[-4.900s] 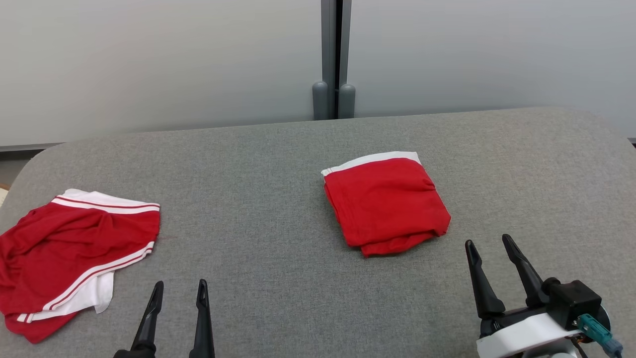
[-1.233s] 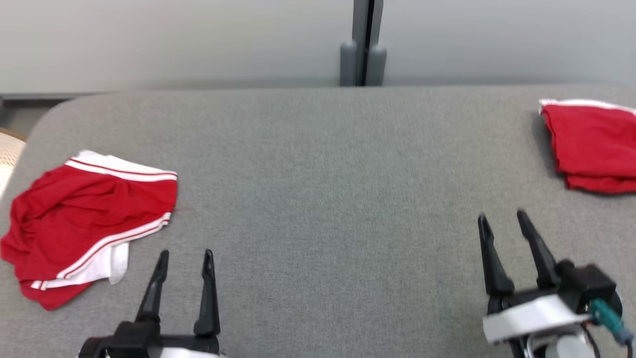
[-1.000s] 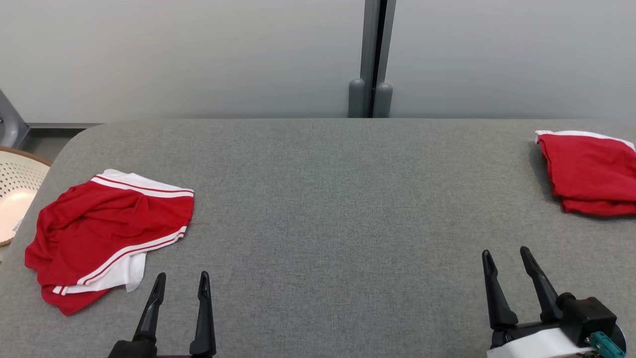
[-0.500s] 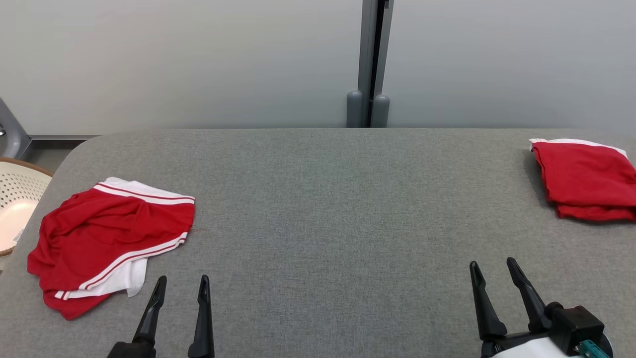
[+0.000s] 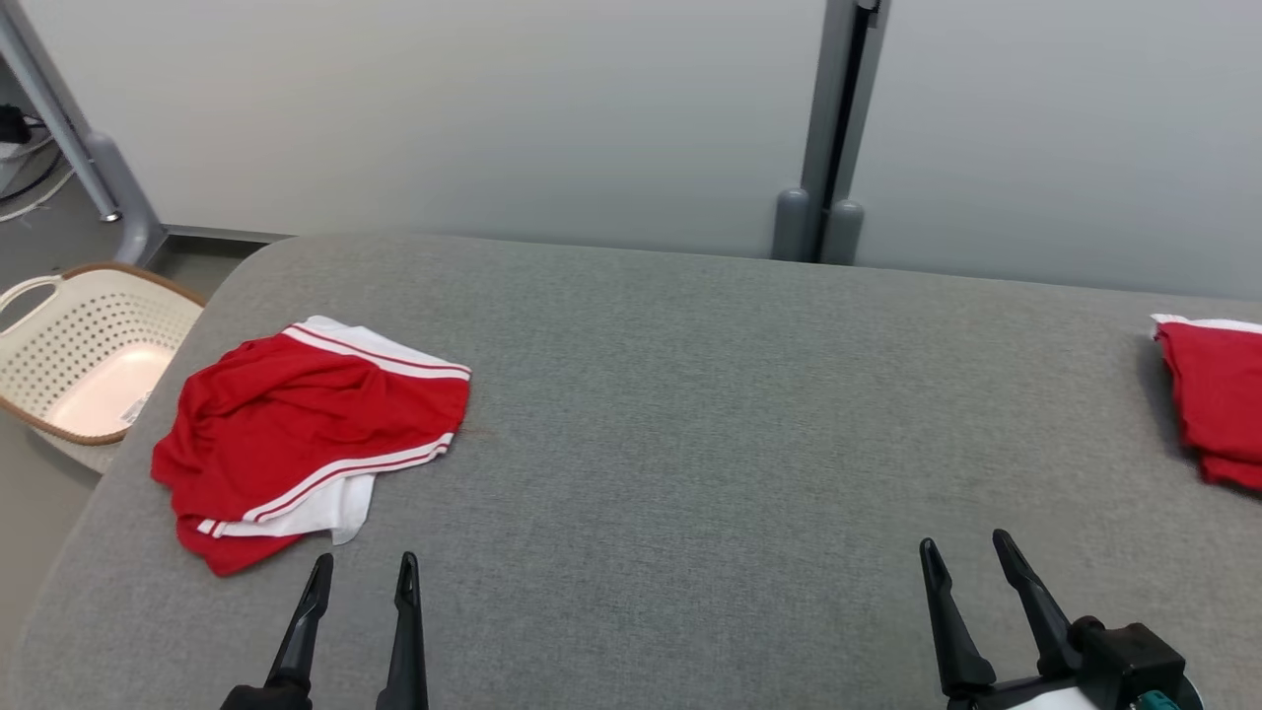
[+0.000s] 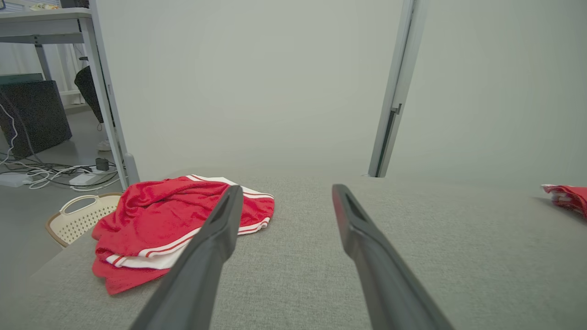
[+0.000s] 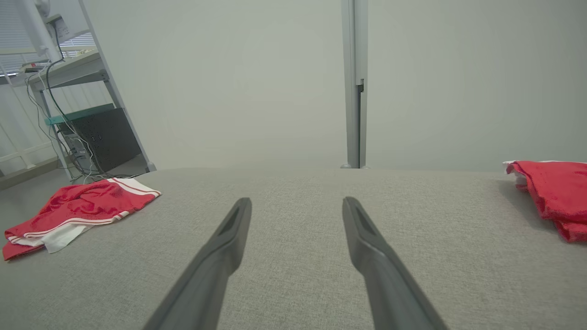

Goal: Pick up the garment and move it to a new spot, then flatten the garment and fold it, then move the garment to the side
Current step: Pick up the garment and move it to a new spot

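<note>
A crumpled red garment (image 5: 306, 434) with white striped bands lies on the left part of the grey table (image 5: 690, 414); it also appears in the left wrist view (image 6: 169, 220) and the right wrist view (image 7: 78, 206). My left gripper (image 5: 363, 572) hovers open just in front of it and slightly to its right, with nothing between its fingers. My right gripper (image 5: 966, 552) stands open near the table's front right, also holding nothing. A folded red garment (image 5: 1218, 409) rests at the table's right edge, partly cut off by the frame.
A cream perforated laundry basket (image 5: 89, 355) stands on the floor left of the table. A grey post (image 5: 823, 128) rises behind the table against the pale wall. Shelving and cables (image 7: 69, 114) sit further left.
The head camera has turned left, so the whole scene has shifted right and the basket has come further into view. Both grippers stay open and the garments lie where they were.
</note>
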Robot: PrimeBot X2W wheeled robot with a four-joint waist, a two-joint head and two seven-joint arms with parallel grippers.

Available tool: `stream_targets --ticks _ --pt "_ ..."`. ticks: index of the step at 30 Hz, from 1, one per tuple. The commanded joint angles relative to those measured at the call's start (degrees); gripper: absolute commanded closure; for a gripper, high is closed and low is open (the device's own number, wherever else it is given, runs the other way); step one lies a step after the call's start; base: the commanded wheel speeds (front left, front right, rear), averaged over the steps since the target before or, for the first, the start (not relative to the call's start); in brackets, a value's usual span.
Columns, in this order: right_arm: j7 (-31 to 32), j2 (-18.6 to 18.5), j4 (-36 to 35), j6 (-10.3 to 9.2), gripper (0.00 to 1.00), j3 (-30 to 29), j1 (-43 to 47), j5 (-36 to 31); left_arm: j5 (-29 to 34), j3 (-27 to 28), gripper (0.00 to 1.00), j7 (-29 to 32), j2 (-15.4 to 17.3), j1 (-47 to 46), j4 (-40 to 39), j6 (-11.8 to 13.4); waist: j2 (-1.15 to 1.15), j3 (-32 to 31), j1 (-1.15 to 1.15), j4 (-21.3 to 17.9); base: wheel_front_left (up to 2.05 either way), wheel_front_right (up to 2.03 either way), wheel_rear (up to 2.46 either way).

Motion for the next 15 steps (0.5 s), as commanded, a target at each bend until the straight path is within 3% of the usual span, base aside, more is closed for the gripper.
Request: stream_targets --ticks 1,11,15 --pt "-0.1 -0.1 -0.3 -0.10 0.00 0.2 0.2 0.4 0.2 0.1 0.00 0.0 0.2 0.5 -0.7 0.5 0.00 -0.2 0.00 3.4 0.00 0.00 0.00" --pt "-0.1 0.8 0.2 -0.10 0.00 0.8 1.1 0.8 0.5 1.1 0.00 0.0 0.2 2.2 -1.8 0.6 0.00 -1.1 0.00 14.8 0.00 0.00 0.00" --pt "-0.1 1.0 0.7 -0.10 0.00 1.1 0.9 0.8 0.1 1.7 0.00 0.0 0.2 2.9 -2.2 0.9 0.00 -0.9 0.00 17.4 0.00 0.00 0.00"
